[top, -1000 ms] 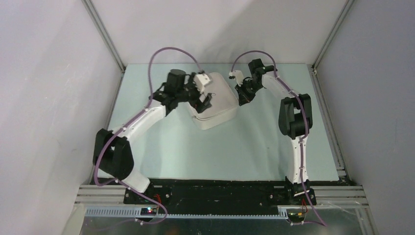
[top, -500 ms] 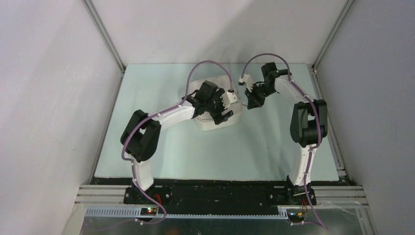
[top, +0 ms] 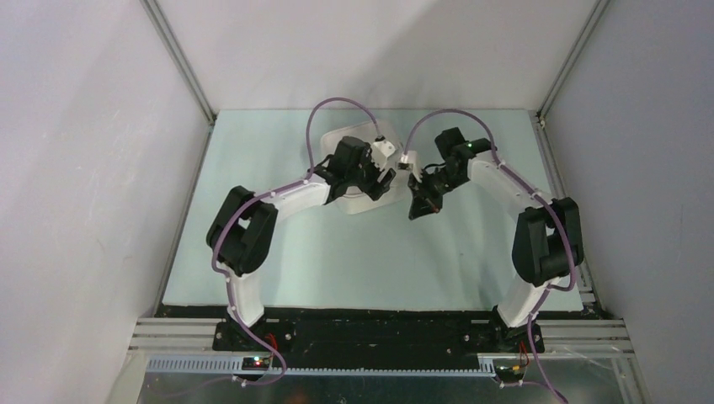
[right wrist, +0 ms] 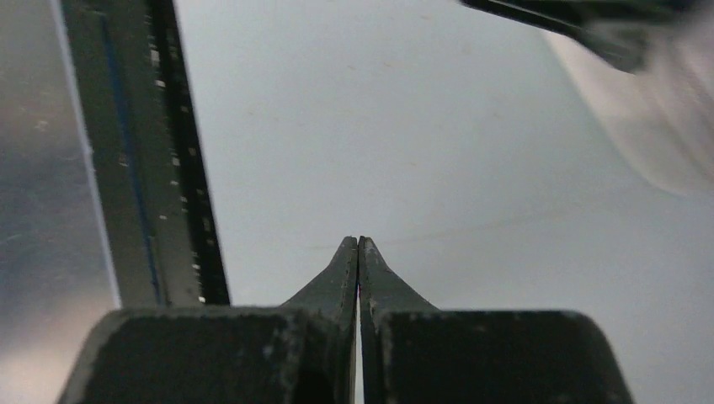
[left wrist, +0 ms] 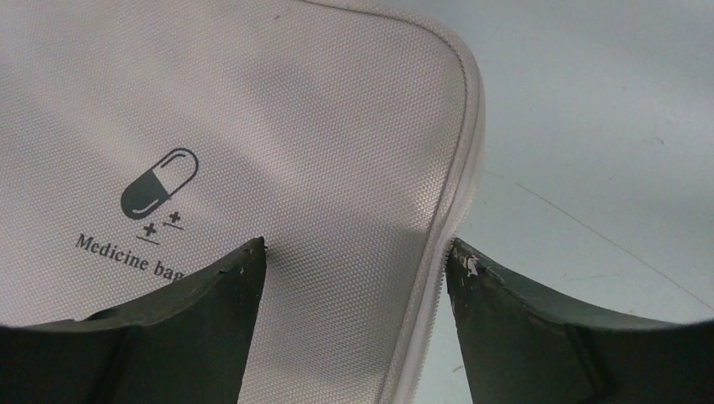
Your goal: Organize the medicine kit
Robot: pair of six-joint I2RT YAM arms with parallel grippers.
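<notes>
While the medicine kit (left wrist: 295, 126) lies closed, left tool (left wrist: 358, 257) gapes over it, right tool (right wrist: 359, 244) pinched empty.

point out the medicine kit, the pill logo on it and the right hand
medicine kit (left wrist: 337, 109): left wrist view, on the woven white lid.
pill logo (left wrist: 159, 183): left wrist view, middle of the dark capsule.
right hand (right wrist: 359, 242): right wrist view, at the shut fingertips.

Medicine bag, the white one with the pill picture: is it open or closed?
Closed, it seems: the white soft fabric medicine bag lies flat with its dark pill logo facing up, and no inside shows.
</notes>
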